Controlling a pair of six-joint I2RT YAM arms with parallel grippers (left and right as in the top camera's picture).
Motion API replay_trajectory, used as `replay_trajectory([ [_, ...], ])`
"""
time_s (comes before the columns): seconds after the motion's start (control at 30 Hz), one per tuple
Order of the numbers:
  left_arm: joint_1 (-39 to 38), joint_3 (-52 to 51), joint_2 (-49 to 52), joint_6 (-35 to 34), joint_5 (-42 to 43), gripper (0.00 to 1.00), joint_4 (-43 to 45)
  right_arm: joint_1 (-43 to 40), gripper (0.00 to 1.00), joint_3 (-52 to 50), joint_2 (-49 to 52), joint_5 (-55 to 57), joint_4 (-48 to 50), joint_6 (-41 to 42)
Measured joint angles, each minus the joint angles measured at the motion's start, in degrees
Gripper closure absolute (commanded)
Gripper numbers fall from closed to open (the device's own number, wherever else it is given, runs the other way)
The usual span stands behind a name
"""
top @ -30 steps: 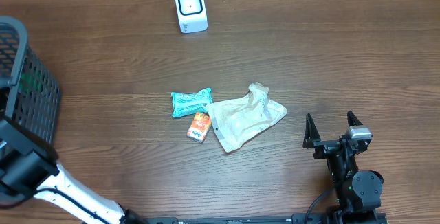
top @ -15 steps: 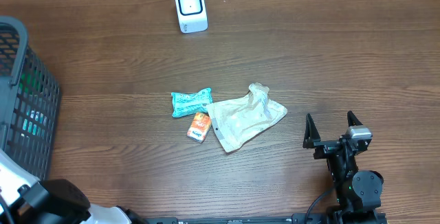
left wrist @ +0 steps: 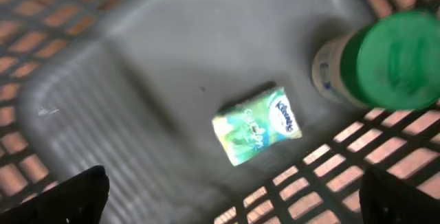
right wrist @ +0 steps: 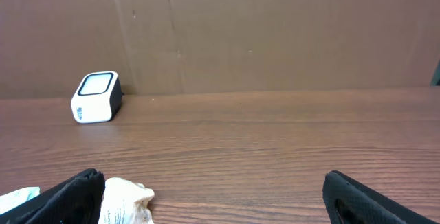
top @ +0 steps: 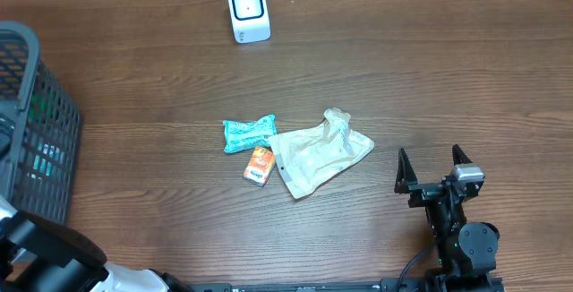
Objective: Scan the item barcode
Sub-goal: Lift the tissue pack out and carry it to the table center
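In the left wrist view my left gripper is open above the dark basket floor. A green-and-white tissue pack lies loose there, between and beyond the fingertips, touching neither. Beside it stands a green-lidded container. The white barcode scanner stands at the table's far edge. A teal packet, a small orange box and a beige bag lie mid-table. My right gripper rests open at the front right with nothing between its fingers.
The black mesh basket occupies the left edge, with the left arm at the front-left corner beside it. A brown cardboard wall backs the table behind the scanner.
The left arm has risen while staying over the basket, and its jaws have gone from shut to open. The right arm and the items on the table have not moved.
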Motion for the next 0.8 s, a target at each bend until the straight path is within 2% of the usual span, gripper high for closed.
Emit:
replay_trajectory([
  [0.27,0.0,-7.0,1.7,12.7,2.4,0.00,11.5,0.0,0.00,0.0,0.0,0.0,0.0,0.0],
  [0.5,-0.4,-7.5,9.0,17.2,3.8,0.07,12.8,0.0,0.00,0.0,0.0,0.0,0.0,0.0],
  [0.67,-0.4,-7.7,13.4,18.6,4.4,0.34,12.6,0.0,0.00,0.0,0.0,0.0,0.0,0.0],
  [0.8,-0.4,-7.7,14.2,18.8,4.8,0.47,12.9,0.0,0.00,0.0,0.0,0.0,0.0,0.0],
])
